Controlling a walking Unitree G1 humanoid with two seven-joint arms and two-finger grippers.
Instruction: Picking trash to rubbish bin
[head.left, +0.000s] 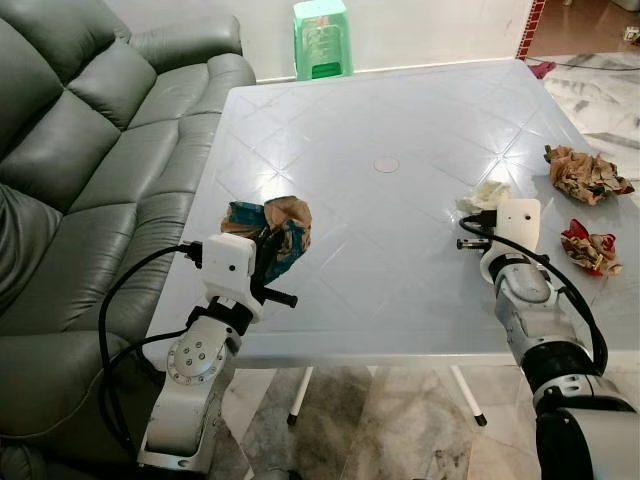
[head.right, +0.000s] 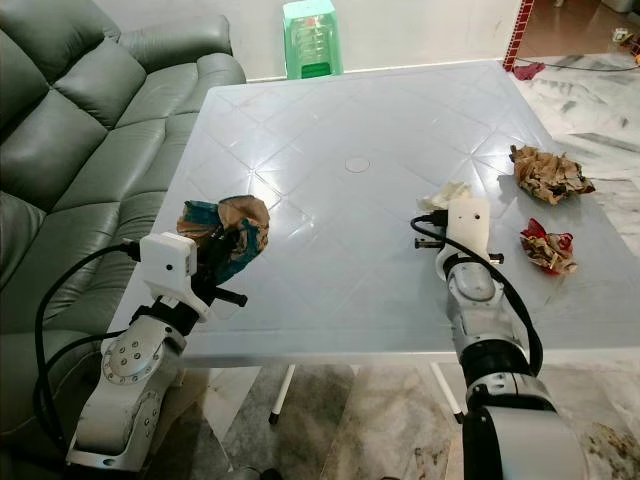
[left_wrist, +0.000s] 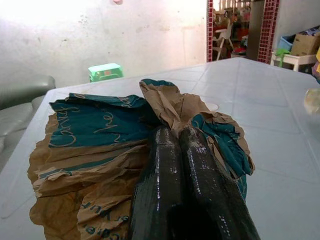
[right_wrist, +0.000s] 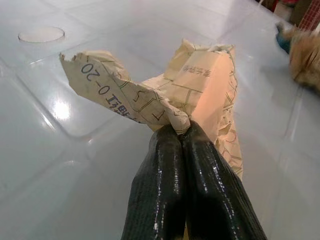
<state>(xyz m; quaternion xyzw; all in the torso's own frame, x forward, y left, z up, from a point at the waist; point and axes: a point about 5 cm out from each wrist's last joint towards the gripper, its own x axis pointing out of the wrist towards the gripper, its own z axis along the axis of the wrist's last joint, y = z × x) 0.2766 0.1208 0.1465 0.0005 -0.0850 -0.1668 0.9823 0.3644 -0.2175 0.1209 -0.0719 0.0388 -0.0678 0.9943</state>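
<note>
We see a pale plastic table (head.left: 400, 120) beside a grey sofa (head.left: 70, 150). At lower left of the head view, our left gripper (left_wrist: 176, 131) is clamped tight on a crumpled teal-and-brown paper bag (head.left: 270, 228); at centre right, our right gripper (right_wrist: 181, 129) pinches a cream paper scrap (head.left: 482, 195). Two more wads (head.left: 585, 175) lie at far right. Both pieces seem grasped; next we judge they need lifting and carrying to a bin

On the pale desk (head.left: 400, 120), the left end effector (head.left: 268, 250) grips a teal-brown paper wad (head.left: 272, 222); the right end effector (head.left: 492, 205) sits against a cream paper scrap (head.left: 484, 195). Two crumpled wads (head.left: 585, 175) lie near the right edge.
</note>
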